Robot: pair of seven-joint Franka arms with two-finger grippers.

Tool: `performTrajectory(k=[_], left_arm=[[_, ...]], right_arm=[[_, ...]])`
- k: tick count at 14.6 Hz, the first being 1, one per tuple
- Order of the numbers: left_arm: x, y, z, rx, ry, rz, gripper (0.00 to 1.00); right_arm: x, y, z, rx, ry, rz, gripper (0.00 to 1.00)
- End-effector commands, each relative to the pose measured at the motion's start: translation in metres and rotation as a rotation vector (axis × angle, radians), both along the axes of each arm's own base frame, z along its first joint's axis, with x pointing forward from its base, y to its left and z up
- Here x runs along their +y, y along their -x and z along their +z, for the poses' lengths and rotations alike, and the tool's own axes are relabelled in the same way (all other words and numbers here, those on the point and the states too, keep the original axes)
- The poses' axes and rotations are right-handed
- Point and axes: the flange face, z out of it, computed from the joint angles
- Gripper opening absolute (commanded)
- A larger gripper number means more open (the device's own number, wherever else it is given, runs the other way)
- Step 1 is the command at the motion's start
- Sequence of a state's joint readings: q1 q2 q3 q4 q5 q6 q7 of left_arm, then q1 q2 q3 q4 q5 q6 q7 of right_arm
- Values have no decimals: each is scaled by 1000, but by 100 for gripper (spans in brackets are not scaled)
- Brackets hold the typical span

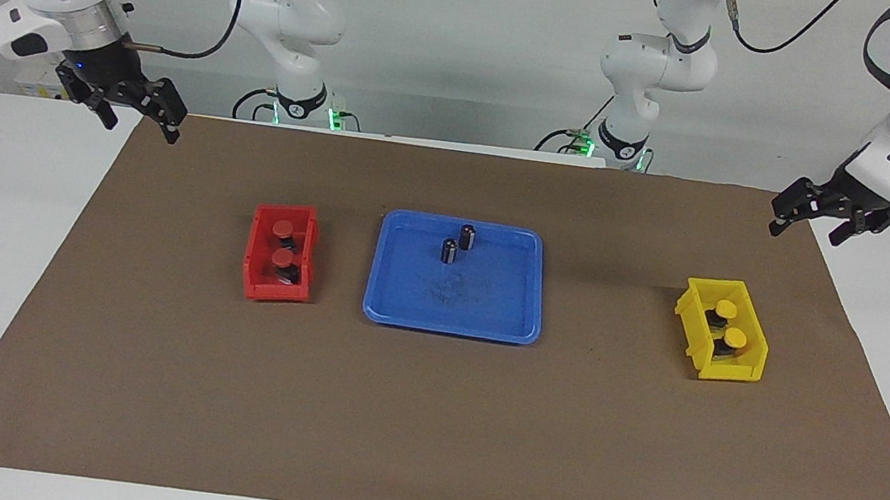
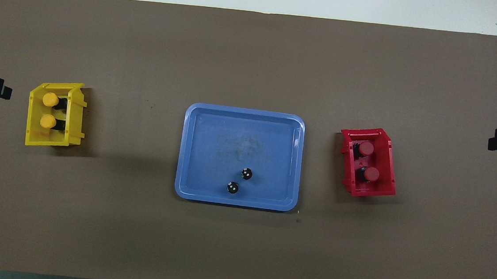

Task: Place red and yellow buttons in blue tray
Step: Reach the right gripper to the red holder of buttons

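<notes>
1. I see the two red buttons [image 1: 282,244] in the red bin [image 1: 255,256], one nearer the robots than the other. Their round caps show clearly; the dark bases under them are mostly hidden by the bin walls.
2. The two yellow buttons [image 1: 730,322] sit the same way in the yellow bin [image 1: 693,314], caps plain, bases half lost in the bin's shadow.
3. The blue tray [image 1: 489,306] lies in the middle of the brown mat [image 1: 423,426], between the two bins and well apart from each. No button is in it.
4. In the tray I count two dark cylinders [image 1: 458,243], upright and just beside each other, in the part nearer the robots. A faint smudge marks the tray floor at its centre; I cannot make out what it is.
5. The red bin is toward the right arm's end of the table, the yellow bin toward the left arm's end.
6. The right gripper [image 1: 141,113] hangs over the mat's edge at its own end, its fingers spread apart and holding nothing.
7. The left gripper [image 1: 812,219] hangs over the mat's edge at its end, fingers likewise apart and empty.
8. From overhead only the dark tips of both grippers poke in at the edges, the rest cut off.
</notes>
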State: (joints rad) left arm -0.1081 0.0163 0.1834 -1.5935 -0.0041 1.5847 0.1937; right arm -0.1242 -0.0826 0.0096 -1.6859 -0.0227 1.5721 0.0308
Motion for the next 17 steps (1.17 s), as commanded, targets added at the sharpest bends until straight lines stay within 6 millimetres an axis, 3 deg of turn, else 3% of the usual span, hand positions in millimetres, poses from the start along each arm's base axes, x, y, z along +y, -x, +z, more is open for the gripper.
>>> performTrajectory(k=[1,7,11,12,15,17], left_arm=[[-1,10,1,10,-38,2,100],[-19,11,-2,16,-37,58,100],[-16,12,-2,24,-38,57,100],[-12,12,-2,24,-38,63,100],[-12,12,-2,24,-38,64,100],[-12,12,-2,24,-38,64,100]], right_arm=[[1,3,2,4,-19,19,100],[5,3,3,3,-16,19,100],[12,1,2,3,-15,40,100],[30,-3,4,-4,-11,72,100],[44,-20,5,-43,-14,90,100],[71,-34,-10,-39,-21,102,100]])
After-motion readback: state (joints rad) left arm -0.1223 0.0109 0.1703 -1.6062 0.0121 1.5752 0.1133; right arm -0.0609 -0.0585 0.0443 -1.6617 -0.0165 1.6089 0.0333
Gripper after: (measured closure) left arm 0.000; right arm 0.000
